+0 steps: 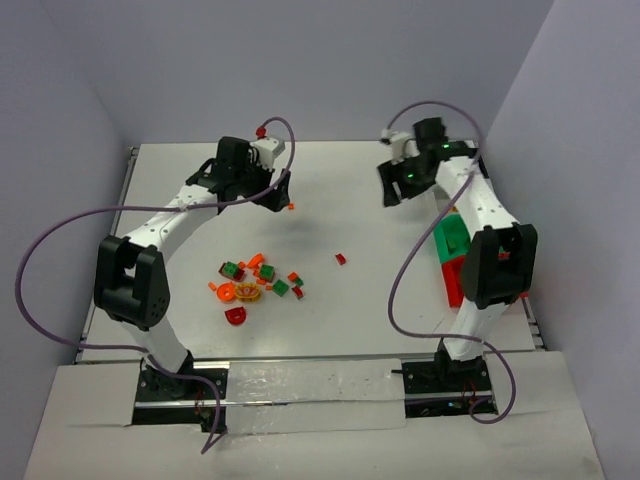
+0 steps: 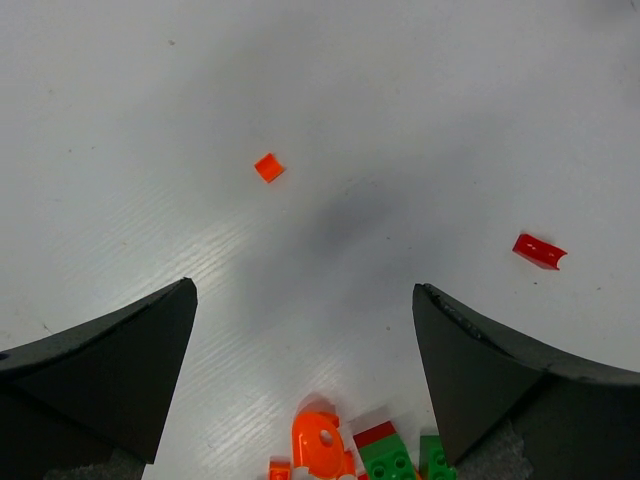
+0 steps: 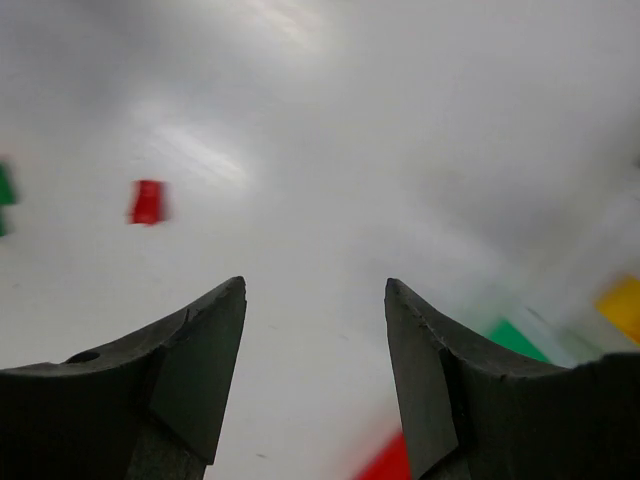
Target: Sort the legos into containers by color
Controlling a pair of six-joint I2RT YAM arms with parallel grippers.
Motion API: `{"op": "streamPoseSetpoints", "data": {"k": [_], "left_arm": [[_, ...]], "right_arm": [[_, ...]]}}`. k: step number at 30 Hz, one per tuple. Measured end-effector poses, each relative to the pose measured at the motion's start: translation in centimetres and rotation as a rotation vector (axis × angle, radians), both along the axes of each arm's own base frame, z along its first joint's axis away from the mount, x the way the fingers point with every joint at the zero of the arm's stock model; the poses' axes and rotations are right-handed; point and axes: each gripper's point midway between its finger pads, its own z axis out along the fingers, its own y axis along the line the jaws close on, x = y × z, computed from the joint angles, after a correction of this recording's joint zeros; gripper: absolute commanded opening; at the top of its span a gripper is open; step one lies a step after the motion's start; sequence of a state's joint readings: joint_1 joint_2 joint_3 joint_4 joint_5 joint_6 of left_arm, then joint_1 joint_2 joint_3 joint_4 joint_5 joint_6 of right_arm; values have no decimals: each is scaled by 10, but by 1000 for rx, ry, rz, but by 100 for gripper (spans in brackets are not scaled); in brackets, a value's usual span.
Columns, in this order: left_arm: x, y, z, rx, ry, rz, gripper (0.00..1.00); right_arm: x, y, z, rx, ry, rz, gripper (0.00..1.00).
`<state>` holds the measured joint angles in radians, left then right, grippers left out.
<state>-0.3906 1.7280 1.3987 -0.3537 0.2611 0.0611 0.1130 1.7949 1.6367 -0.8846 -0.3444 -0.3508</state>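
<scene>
Bins (image 1: 453, 240) line the worktop's (image 1: 340, 200) right edge, near-to-far; legos (image 1: 255, 280) heaped left of centre, roomy back; both jaws apart.

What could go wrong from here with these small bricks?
The lone orange brick is tiny beside the open left end effector; a pinch may flick it away.
The pile mixes red, green and orange pieces closely, so one grasp may take two colours.
The right arm overhangs the containers, so a drop may miss.

White table (image 1: 340, 190) bears clustered legos (image 1: 255, 280) left of centre, a lone red brick (image 1: 341, 259) mid-frame, containers (image 1: 450, 238) at right edge.
</scene>
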Motion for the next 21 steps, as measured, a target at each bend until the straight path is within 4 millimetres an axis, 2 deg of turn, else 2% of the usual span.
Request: {"op": "streamPoseSetpoints", "data": {"k": [3, 6, 9, 14, 18, 21], "left_arm": [[11, 18, 6, -32, 12, 71, 99], [23, 38, 13, -56, 9, 136, 99], [30, 54, 14, -67, 13, 183, 99], [30, 59, 15, -77, 18, 203, 99], [24, 60, 13, -79, 27, 206, 99], [23, 61, 12, -79, 29, 208, 99]], "right_arm": [[-41, 66, -24, 30, 84, 156, 66], [-77, 93, -50, 21, 182, 228, 69], [-99, 111, -61, 6, 226, 271, 72], [-114, 131, -66, -13, 232, 311, 72], [-113, 135, -77, -55, 237, 299, 70], [-111, 134, -93, -102, 251, 287, 70]]}}
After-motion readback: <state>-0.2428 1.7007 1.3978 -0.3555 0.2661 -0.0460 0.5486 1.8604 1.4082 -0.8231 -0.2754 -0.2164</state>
